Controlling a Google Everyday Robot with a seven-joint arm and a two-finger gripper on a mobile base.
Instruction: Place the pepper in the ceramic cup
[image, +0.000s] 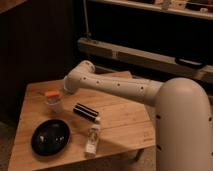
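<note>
My gripper (56, 95) hovers left of centre over the ceramic cup (54, 105), where the pepper (50, 93) pokes out. Whether my fingers are parted, I can't tell. The pepper looks light, stiff and smooth; take it mid-body.

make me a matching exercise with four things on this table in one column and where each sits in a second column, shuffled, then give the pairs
Things:
1. pepper
2. black bowl
3. white bottle
4. gripper

Places:
A. lying on its side near the table's front edge, right of the bowl
B. sticking out of the top of the ceramic cup
C. near the table's front left corner
D. at the end of the white arm, just right of the cup

Pairs: 1-B, 2-C, 3-A, 4-D
</note>
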